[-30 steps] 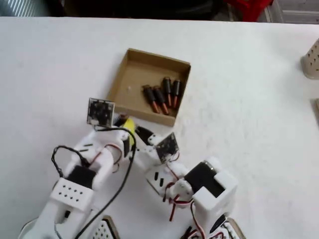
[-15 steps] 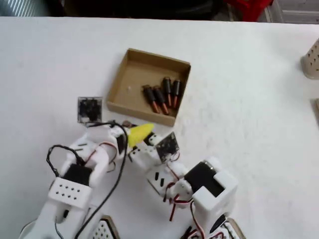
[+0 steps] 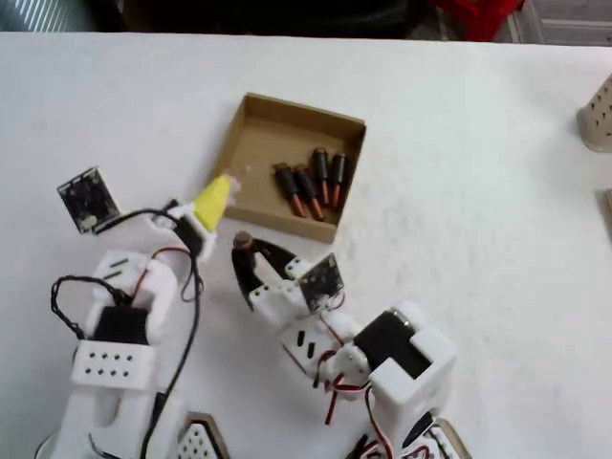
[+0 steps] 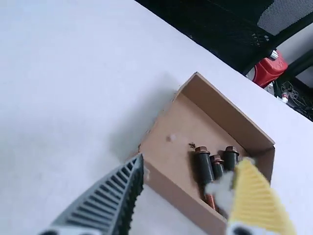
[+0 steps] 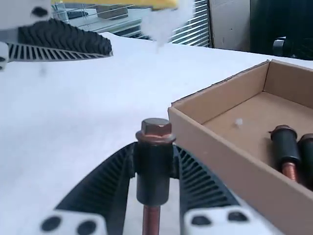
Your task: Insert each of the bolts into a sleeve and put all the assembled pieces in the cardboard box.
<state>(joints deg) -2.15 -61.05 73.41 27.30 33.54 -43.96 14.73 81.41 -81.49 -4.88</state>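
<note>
left gripper point(image 4: 190, 165) swung off leftward, fingers wide, empty. right gripper point(image 5: 154, 164) clamps sleeved bolt point(image 5: 154, 147), axis upright; cardboard box point(image 3: 256, 153) just beyond, far side.

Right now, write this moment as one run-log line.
left claw: open, by brown cardboard box | right claw: shut on copper bolt in black sleeve | box: four assembled pieces

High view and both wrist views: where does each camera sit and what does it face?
High view: fixed above the table, looking down on the cardboard box and both arms.
Left wrist view: on the left arm, facing the box past its open left hand.
Right wrist view: low on the right arm, facing the box's wall past the right hand clamping a sleeved bolt.
Shared: all three show the box and finished pieces inside.
</note>
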